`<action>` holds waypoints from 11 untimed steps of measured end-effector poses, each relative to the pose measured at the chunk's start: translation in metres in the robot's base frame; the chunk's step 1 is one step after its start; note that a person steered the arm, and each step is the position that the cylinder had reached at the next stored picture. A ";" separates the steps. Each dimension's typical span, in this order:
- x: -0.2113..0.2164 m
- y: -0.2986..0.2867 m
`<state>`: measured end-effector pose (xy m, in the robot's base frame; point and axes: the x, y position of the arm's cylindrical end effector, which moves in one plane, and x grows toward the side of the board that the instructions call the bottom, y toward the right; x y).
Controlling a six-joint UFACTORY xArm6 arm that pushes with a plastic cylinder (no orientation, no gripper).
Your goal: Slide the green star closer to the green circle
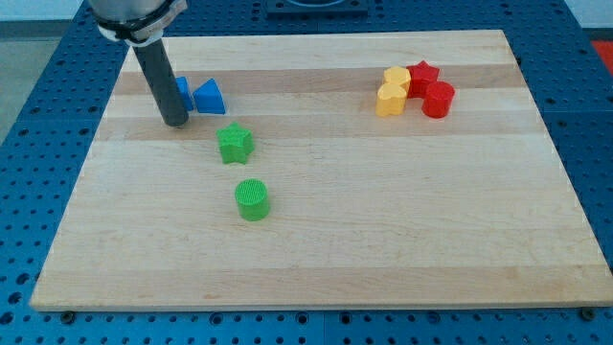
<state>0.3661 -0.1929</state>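
The green star lies on the wooden board left of centre. The green circle stands just below it and slightly to the right, with a small gap between them. My tip is up and to the left of the green star, a short way off and not touching it. The rod rises from the tip toward the view's top left.
A blue block sits partly behind the rod, with a blue triangle beside it. At the upper right stand a yellow block, a yellow heart, a red star and a red cylinder.
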 end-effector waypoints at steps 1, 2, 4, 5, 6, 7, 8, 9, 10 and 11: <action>-0.001 0.008; 0.010 0.033; 0.016 0.097; 0.043 0.100; 0.070 0.095; 0.093 0.088; 0.094 0.088; 0.068 0.088; 0.063 0.073; 0.078 0.044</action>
<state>0.4436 -0.1485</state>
